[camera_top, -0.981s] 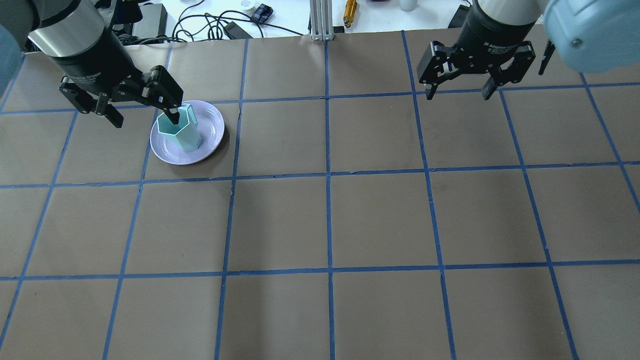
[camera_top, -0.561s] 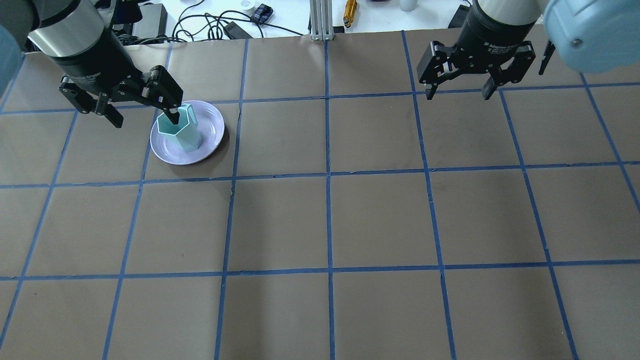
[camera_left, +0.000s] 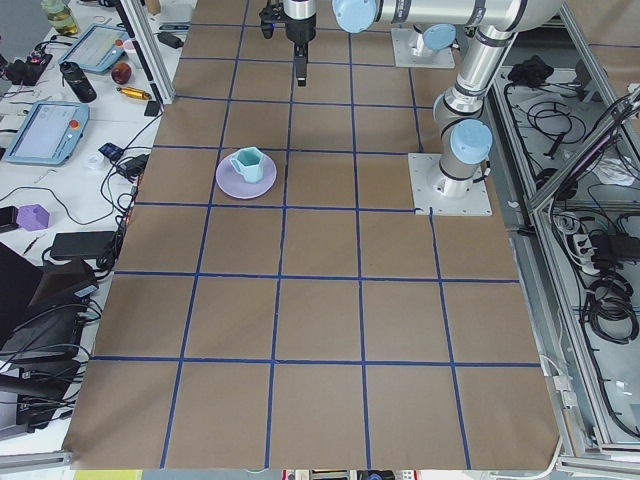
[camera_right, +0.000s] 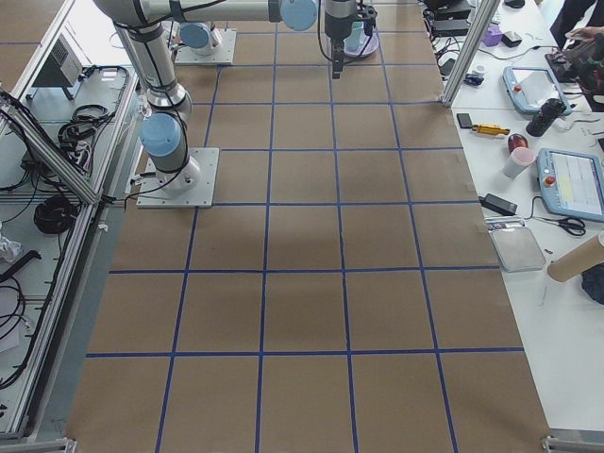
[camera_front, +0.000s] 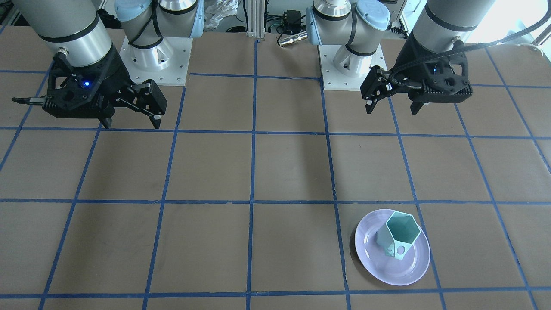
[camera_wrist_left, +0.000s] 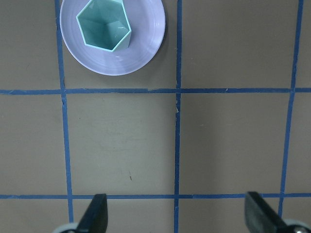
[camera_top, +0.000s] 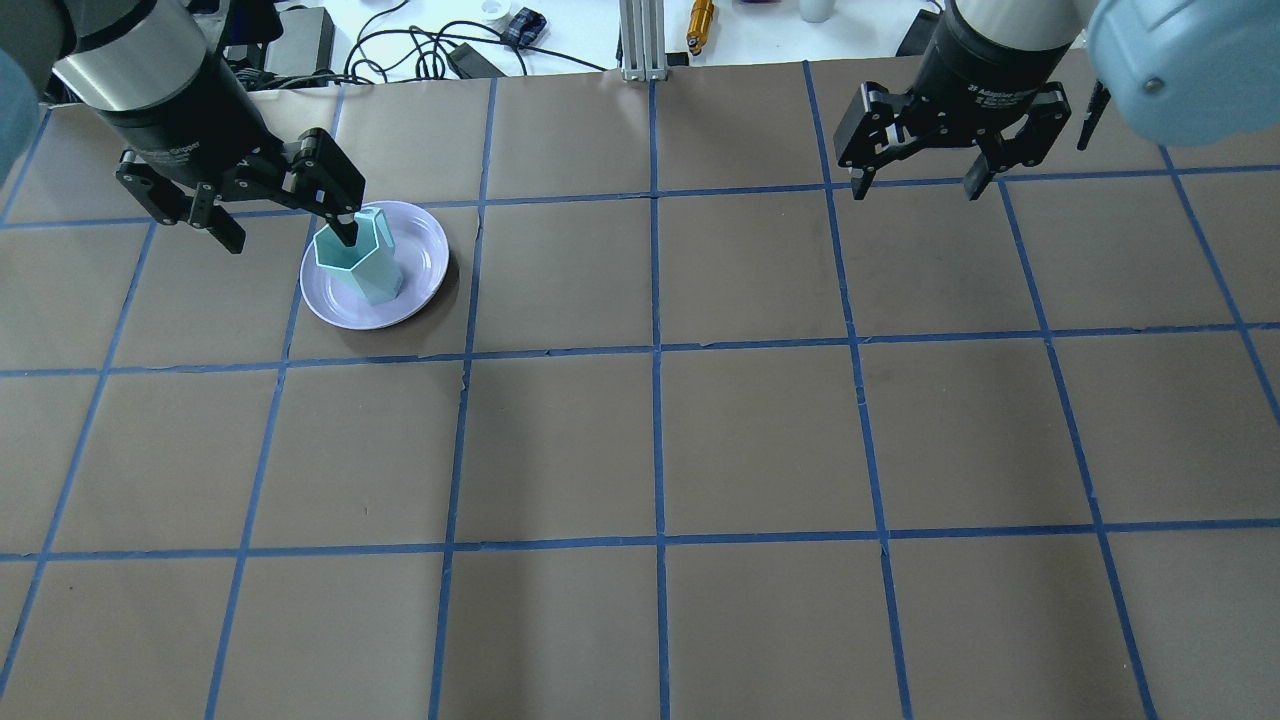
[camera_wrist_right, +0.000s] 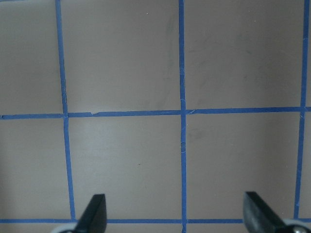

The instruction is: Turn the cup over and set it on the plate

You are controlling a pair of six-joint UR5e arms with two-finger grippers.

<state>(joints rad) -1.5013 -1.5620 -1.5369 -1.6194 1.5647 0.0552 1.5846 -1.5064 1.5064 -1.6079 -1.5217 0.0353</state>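
Observation:
The mint-green faceted cup (camera_front: 398,239) stands upright, mouth up, on the lavender plate (camera_front: 400,272), with its handle toward the operators' side. It also shows in the overhead view (camera_top: 360,265) on the plate (camera_top: 425,258), and from straight above in the left wrist view (camera_wrist_left: 103,24) on the plate (camera_wrist_left: 146,41). My left gripper (camera_front: 391,108) is open and empty, raised high above the table and back from the cup toward my base. In the overhead view the left gripper (camera_top: 290,240) only overlaps the cup's rim by perspective. My right gripper (camera_front: 131,125) is open and empty over bare table.
The table is brown paper with a blue tape grid. The two arm bases (camera_front: 153,56) stand at my edge. Beyond the far edge lie cables, small tools and an aluminium post (camera_top: 640,45). Tablets and clutter sit on side benches (camera_right: 566,179).
My left gripper has not moved. The cup, the plate and the right arm have not moved.

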